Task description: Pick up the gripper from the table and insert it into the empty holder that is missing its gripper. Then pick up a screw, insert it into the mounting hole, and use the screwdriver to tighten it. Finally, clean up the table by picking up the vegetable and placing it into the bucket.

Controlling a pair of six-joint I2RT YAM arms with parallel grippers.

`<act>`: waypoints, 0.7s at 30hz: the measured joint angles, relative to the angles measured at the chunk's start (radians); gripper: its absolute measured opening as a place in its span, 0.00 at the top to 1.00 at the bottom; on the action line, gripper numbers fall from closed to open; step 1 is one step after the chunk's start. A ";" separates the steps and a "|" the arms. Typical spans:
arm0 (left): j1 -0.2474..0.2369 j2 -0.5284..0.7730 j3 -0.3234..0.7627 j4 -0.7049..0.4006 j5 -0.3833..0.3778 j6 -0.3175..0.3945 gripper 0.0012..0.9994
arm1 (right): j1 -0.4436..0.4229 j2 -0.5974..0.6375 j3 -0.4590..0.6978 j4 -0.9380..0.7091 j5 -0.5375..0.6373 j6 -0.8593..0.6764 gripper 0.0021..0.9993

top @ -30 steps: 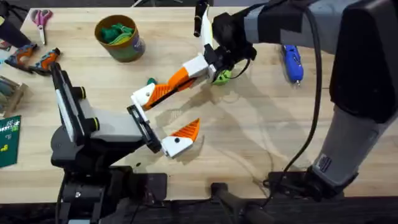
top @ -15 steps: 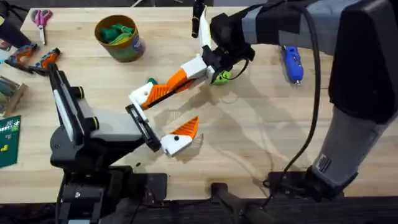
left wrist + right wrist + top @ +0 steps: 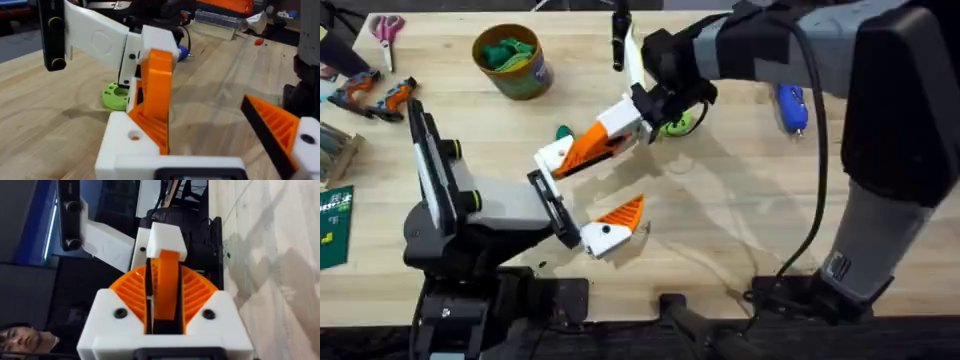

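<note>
My right gripper reaches across the middle and is shut on the orange gripper, whose lower end sits in the white holder on my left gripper's far finger. In the right wrist view the orange gripper is clamped between my ribbed pads. My left gripper is open; its near finger carries its own orange wedge. The left wrist view shows the orange gripper standing in the holder. The blue screwdriver lies at the right. A small dark green vegetable peeks out behind the holder. The olive bucket stands at the back left.
A lime-green disc lies under my right wrist. Orange-handled pliers and scissors sit at the far left, and a green card lies at the left edge. Green items lie inside the bucket.
My right arm has shifted a little to the left and front, still shut on the orange gripper at the holder. The left arm has barely moved.
</note>
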 joint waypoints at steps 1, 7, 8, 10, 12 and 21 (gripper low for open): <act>0.000 0.000 0.000 -0.001 0.003 0.000 0.01 | 0.004 0.000 0.000 0.000 0.000 0.000 0.69; 0.000 0.000 0.000 -0.002 0.013 0.000 0.01 | -0.001 0.000 0.000 -0.014 0.000 0.000 0.57; 0.000 0.000 0.000 -0.002 0.014 0.000 0.01 | -0.002 0.000 0.000 -0.022 0.000 0.000 0.57; 0.000 0.000 0.000 -0.002 0.015 0.000 0.01 | -0.004 0.000 0.000 -0.044 0.000 0.000 0.57; 0.000 0.000 0.000 -0.002 0.015 0.000 0.01 | -0.007 0.000 0.000 -0.069 0.000 0.000 0.57; 0.000 0.000 0.000 -0.002 0.015 0.000 0.01 | -0.026 0.000 0.000 -0.234 0.000 -0.092 0.56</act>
